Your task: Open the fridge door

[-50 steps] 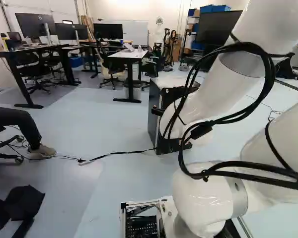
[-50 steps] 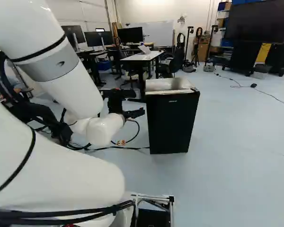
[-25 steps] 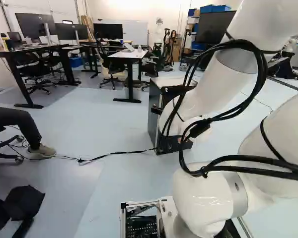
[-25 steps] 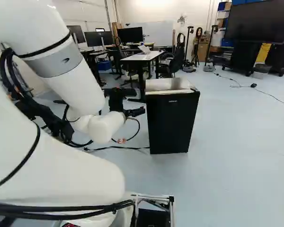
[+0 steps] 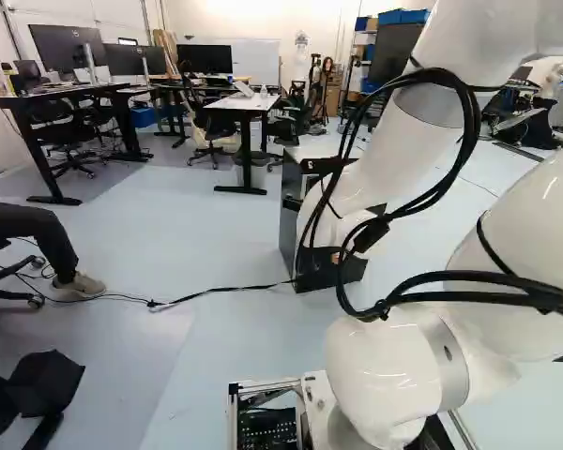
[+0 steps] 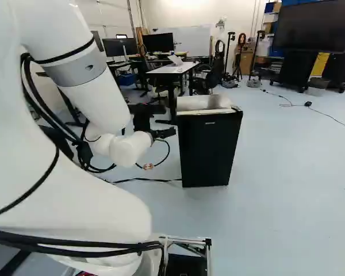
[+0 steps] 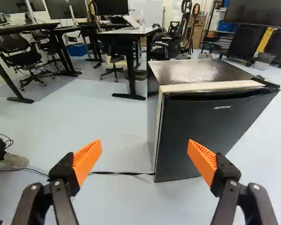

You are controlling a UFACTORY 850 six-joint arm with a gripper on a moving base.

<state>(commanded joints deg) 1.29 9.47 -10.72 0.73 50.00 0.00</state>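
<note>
while the white arm reaches forward, the black gripper hangs just left of the fridge in the right base view, level with the upper part of it. its two fingers are spread wide, with nothing held between the orange pads. the fridge stands upright on the floor, ahead of the gripper and off toward one finger, whose pad overlaps the lower part of the fridge door in the wrist view. neither pad visibly grips it. the dark door lies closed against the cabinet, a pale strip running along its top edge. in the left base view, the arm covers much of the fridge. a black cable runs over the floor to the foot of the fridge, and a white-topped table stands beyond it.
</note>
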